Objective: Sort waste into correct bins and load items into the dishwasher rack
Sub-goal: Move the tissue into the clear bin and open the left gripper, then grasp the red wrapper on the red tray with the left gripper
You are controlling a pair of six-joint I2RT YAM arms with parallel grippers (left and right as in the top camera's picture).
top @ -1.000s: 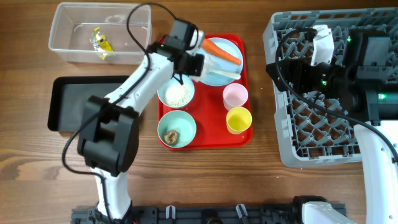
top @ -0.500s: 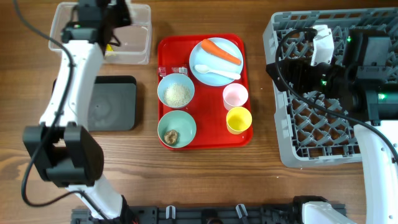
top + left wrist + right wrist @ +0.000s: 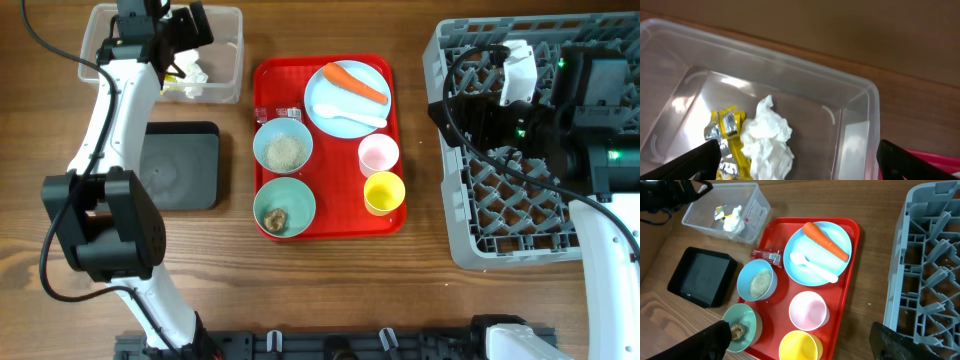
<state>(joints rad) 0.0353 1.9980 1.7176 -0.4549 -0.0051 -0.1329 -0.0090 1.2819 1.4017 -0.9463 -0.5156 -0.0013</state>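
My left gripper [image 3: 800, 162] hangs over the clear plastic rectangular tub [image 3: 860, 95] with its jaws wide apart and nothing between them. Directly below the jaws, on the tub floor, lies the crumpled white tissue [image 3: 767, 135], touching the yellow wrapper [image 3: 725, 127] on the side of the left-hand fingertip. I judge the tissue is already binned, so the open jaws make sense here.

My right gripper [image 3: 800, 337] waits above the large grey plastic dishwasher rack [image 3: 930, 255], jaws also spread and empty. I think it is parked there to keep out of the left arm's way.

Below and ahead of the right jaws sits the red serving tray [image 3: 395, 130]. The pink cup [image 3: 807, 311] and yellow cup [image 3: 797, 347] are nearest those jaws. Further ahead is the light blue round plate [image 3: 800, 245], carrying the orange carrot [image 3: 825, 241] and white plastic spoon [image 3: 812, 266]. Left of the jaws are a light blue bowl of white rice [image 3: 742, 277], a second bowl holding a small brown lump [image 3: 752, 322] and the red wrapper [image 3: 765, 255]. The black rectangular tray [image 3: 180, 165] looks empty, so I judge most of the sorting is not yet done.
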